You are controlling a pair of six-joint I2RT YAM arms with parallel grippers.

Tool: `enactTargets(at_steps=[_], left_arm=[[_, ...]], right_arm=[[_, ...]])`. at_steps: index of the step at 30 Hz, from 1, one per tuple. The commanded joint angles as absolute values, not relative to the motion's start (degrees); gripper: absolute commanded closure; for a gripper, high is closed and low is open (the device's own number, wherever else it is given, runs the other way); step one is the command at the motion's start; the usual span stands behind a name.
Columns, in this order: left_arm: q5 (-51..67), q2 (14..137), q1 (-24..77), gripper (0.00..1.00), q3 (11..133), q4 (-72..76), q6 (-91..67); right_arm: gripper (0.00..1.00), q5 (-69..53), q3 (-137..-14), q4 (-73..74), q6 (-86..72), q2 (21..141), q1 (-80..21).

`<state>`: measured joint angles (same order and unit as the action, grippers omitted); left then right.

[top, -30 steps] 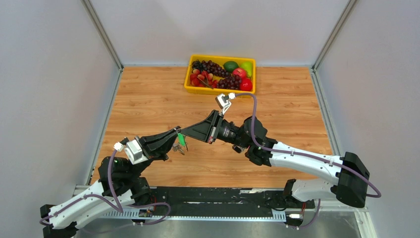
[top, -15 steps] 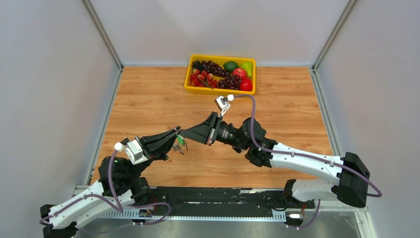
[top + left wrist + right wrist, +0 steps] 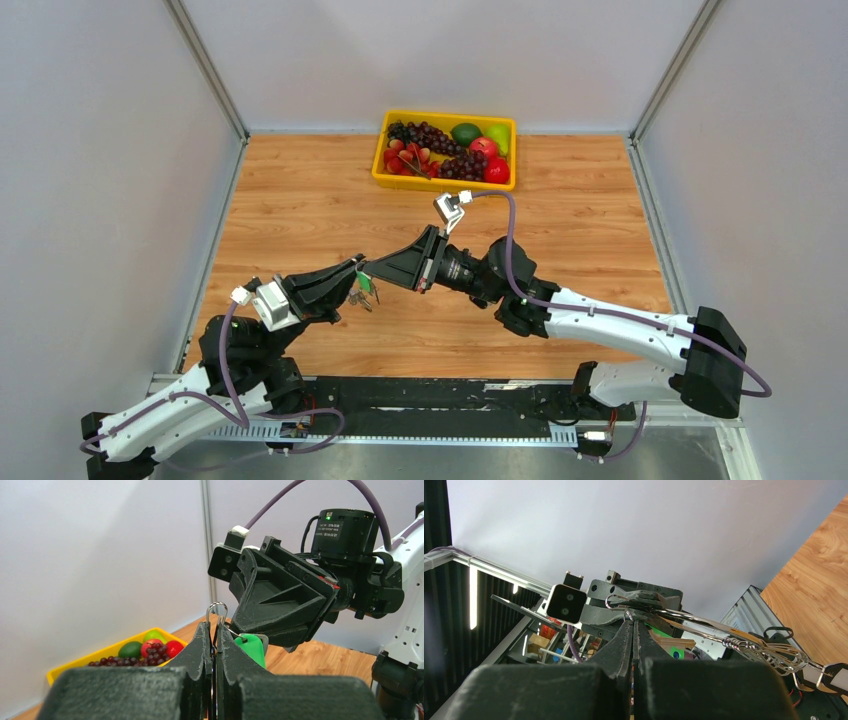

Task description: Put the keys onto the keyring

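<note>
The left gripper (image 3: 353,274) is clamped tight on the keyring (image 3: 216,611) — the silver loop pokes up between its fingers, held in the air over the table (image 3: 300,200), left of the middle and nearer the near edge. The green key (image 3: 250,648) hangs just beside the ring, the other keys (image 3: 358,298) dangling below. The right gripper (image 3: 370,268) meets it tip to tip, jaws closed — what they pinch is too small to tell. A yellow tray (image 3: 440,184) of fruit (image 3: 485,147) sits at the far edge.
</note>
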<state>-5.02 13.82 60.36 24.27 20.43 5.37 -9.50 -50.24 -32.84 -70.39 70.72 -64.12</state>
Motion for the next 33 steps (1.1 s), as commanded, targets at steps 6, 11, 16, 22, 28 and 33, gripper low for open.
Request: enactTargets(at_steps=[6, 11, 16, 22, 28, 33], left_arm=[[-3.8, 14.1, 60.6, 0.99, 24.4, 22.7, 6.0], [-4.1, 14.2, 60.6, 0.99, 24.3, 22.5, 5.9], [-4.4, 14.2, 60.6, 0.99, 24.4, 22.4, 5.8], [-4.8, 14.0, 60.6, 0.99, 24.3, 22.3, 5.9], [-5.0, 13.9, 60.6, 0.99, 24.3, 22.5, 6.0], [-5.3, 13.6, 60.6, 0.99, 24.5, 22.7, 6.5]], right_arm=[[1.00, -7.9, -53.4, -33.3, -70.6, 69.9, -64.4], [1.00, -7.8, -53.3, -33.3, -70.6, 69.4, -64.5], [1.00, -7.6, -53.1, -33.3, -70.4, 68.5, -65.0], [1.00, -6.9, -52.9, -33.0, -70.0, 67.3, -65.6], [1.00, -6.4, -52.8, -32.4, -70.0, 67.0, -66.0], [1.00, -6.1, -52.5, -31.8, -70.2, 66.9, -66.3]])
